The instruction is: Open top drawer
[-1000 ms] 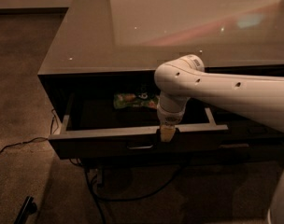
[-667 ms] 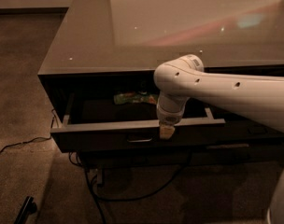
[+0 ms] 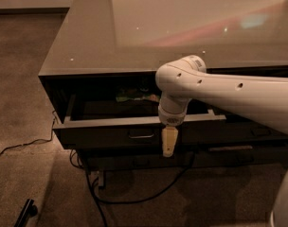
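Item: cabinet with a glossy grey-brown tabletop (image 3: 134,32), seen from in front of its front edge, standing on carpet (image 3: 21,89).

Item: top drawer (image 3: 101,135), dark grey. It stands partly out from under the tabletop's front edge, starting just in from the front-left corner and running toward the middle. Its front panel faces the room, with a small bar handle (image 3: 141,135) at the centre of the panel. The inside is in shadow. Something green and crumpled (image 3: 134,97) lies toward the back, under the tabletop's overhang.

Item: white arm (image 3: 238,96), reaching in from the right along the front edge, with its wrist bent downward over the drawer's front rim.

Item: gripper (image 3: 169,143), cream-coloured, pointing straight down in front of the drawer panel, just right of the handle. It is open; from here I cannot tell whether it is touching the panel.

Item: lower drawer handle (image 3: 224,148), below the front edge, toward the right.

Item: dark cables (image 3: 148,195), trailing across the carpet beneath the cabinet.

Item: small black object (image 3: 25,212) on the carpet, well out beyond the front-left corner.
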`<state>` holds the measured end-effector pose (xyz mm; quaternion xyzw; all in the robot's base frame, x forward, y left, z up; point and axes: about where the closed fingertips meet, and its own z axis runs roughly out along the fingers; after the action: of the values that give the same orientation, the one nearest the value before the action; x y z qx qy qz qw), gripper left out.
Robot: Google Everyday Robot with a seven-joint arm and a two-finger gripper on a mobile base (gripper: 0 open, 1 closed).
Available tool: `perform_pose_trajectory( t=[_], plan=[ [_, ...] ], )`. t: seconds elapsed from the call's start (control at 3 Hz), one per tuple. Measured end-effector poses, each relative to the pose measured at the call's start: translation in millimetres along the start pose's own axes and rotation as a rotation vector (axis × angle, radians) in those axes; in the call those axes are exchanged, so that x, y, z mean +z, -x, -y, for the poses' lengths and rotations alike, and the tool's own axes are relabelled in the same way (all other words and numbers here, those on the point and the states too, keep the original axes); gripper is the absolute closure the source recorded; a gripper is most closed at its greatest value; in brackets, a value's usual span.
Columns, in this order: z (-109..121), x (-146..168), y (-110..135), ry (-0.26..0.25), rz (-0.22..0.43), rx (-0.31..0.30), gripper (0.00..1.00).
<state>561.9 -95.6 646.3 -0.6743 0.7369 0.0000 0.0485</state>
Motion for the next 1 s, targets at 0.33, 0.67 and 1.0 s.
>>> perform_pose_trajectory(
  t=[0.33,0.67,1.0],
  plan=[
    [-4,-2,-1,0.001,0.051,-0.023,0.0],
    [-12,-6,2,0.003,0.156,-0.078,0.0],
    [-26,-4,-2,0.015,0.23,-0.122,0.18]
  ],
)
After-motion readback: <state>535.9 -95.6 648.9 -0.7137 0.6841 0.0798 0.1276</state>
